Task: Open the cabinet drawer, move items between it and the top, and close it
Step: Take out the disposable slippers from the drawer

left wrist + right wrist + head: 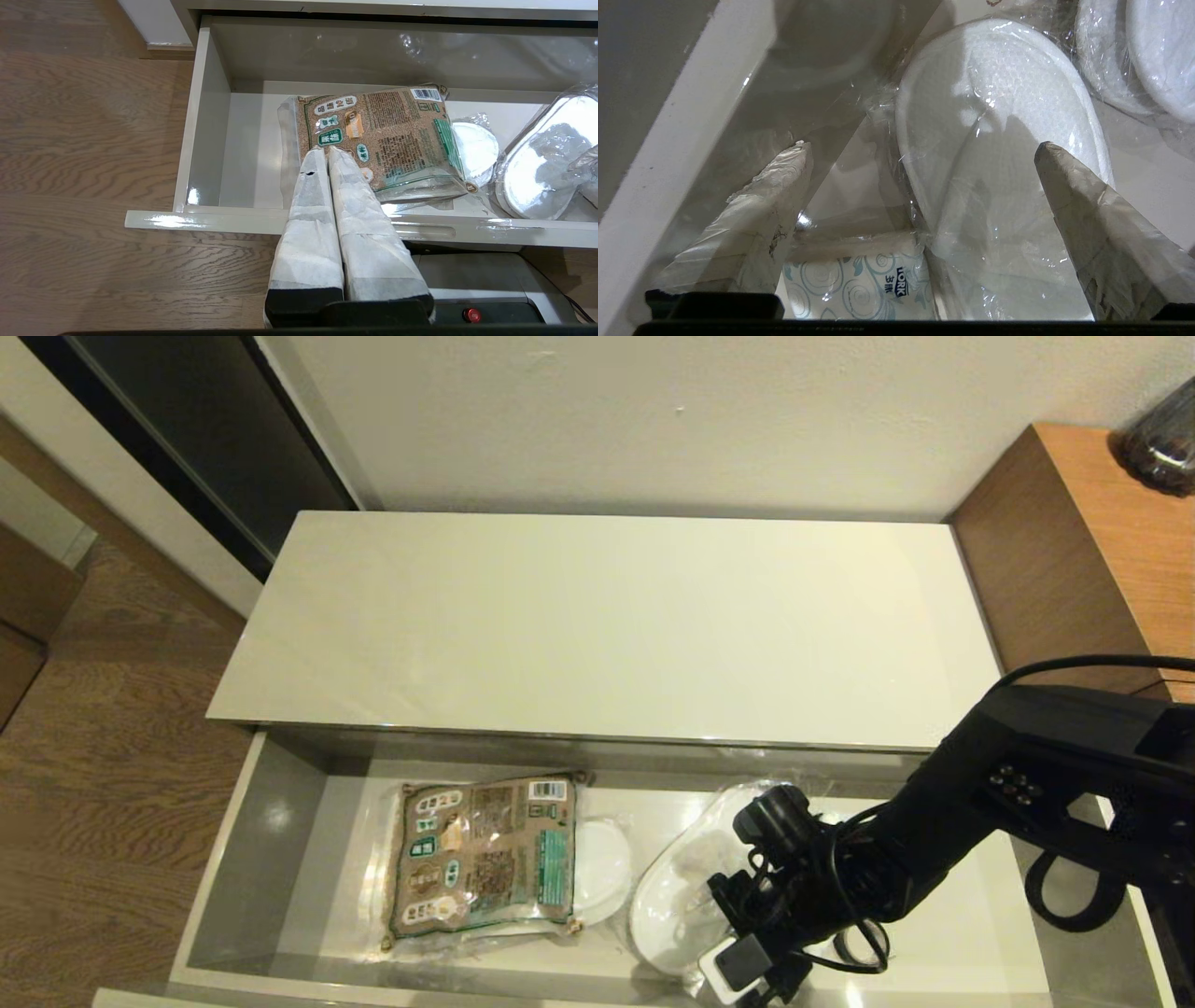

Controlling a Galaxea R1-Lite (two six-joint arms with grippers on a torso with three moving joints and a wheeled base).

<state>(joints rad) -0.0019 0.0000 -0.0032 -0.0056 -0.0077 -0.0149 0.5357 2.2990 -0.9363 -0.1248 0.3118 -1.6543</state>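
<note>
the right claw (924, 154) hangs released over the white slipper (999, 140) in the open cabinet drawer (280, 821), while the left claw (327, 151) is clenched empty outside.

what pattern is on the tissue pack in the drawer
Light blue swirls on white, with a small blue label; the tissue pack shows best in the right wrist view.

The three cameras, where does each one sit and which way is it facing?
Head view: high up, looking down at the cabinet drawer and top; the right gripper reaches into the drawer.
Left wrist view: outside the drawer front, looking into it over the shut left gripper at the printed packet.
Right wrist view: inside the drawer, over the open right gripper, close above the slipper and tissue pack.
All three show the slipper.
</note>
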